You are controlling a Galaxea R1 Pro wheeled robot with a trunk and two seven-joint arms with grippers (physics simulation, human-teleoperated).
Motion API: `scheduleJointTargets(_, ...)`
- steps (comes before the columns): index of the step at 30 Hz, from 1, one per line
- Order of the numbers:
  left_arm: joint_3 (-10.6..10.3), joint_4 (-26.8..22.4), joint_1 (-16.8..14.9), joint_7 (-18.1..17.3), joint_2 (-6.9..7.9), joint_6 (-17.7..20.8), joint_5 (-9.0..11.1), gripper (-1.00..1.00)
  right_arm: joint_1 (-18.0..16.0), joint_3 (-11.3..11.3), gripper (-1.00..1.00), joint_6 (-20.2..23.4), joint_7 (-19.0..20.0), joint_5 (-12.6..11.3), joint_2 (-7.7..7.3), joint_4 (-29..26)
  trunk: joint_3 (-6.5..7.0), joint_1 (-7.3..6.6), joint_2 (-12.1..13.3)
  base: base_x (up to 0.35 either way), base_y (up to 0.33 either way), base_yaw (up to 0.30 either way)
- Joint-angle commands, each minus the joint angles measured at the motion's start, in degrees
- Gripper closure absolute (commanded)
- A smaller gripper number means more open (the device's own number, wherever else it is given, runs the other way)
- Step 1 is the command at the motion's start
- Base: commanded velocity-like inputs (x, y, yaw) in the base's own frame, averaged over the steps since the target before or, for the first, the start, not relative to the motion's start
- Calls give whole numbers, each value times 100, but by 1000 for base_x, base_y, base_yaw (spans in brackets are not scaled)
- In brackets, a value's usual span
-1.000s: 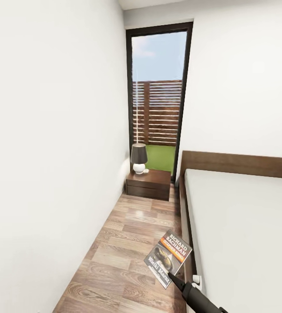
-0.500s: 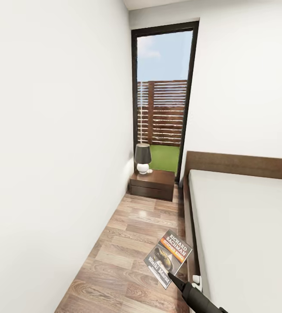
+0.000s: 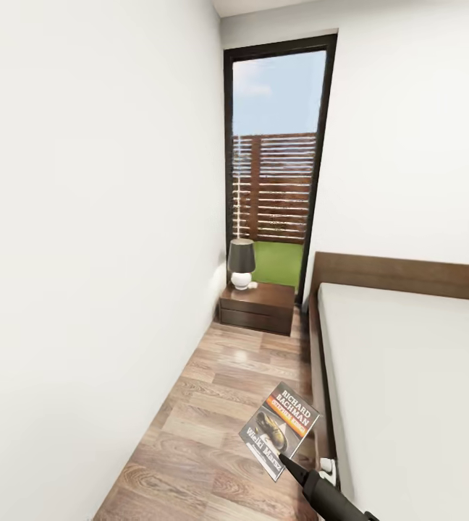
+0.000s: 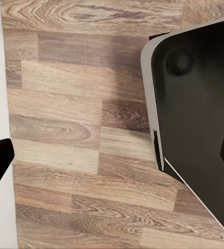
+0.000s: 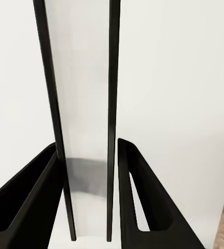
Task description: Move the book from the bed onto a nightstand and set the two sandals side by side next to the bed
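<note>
The book (image 3: 281, 427), dark-covered with an orange band and "Richard Bachman" lettering, hangs tilted above the wood floor beside the bed's dark frame. My right gripper (image 3: 286, 460) is shut on its lower corner. In the right wrist view the black fingers (image 5: 39, 187) clamp the thin book (image 5: 86, 129) edge-on. The bed (image 3: 408, 376) with its pale mattress lies at the right. The dark nightstand (image 3: 258, 307) stands at the aisle's far end, beside the headboard. My left gripper (image 4: 112, 158) hangs open over the floor planks. The sandals are out of view.
A black-shaded lamp (image 3: 241, 264) with a white base stands on the nightstand. A white wall (image 3: 82, 289) bounds the narrow aisle at the left. A tall black-framed window (image 3: 278, 166) stands behind the nightstand. The robot's black base (image 4: 200, 129) sits near the left gripper.
The head view has shifted, so the window and nightstand sit further right in the picture. The book stays in the right gripper in the same pose.
</note>
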Motion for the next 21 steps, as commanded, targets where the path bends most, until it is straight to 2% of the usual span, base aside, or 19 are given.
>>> scheduleJointTargets(1, -49, -18, 5, 39, 5, -1, 28, -100, -1, 13, 100, 60, 15, -51, -2, 3, 0, 2, -2, 0, 0, 165)
scheduleJointTargets(9, -50, -22, 4, 39, 5, -6, 28, -100, -1, 17, 100, 60, 15, -51, -2, 0, 0, 2, -2, 16, 7, 159)
scheduleJointTargets(21, -56, -24, 5, 36, 3, -8, 24, -100, -1, 11, 100, 60, 15, -57, -2, 6, 0, 2, -2, 127, 81, 33)
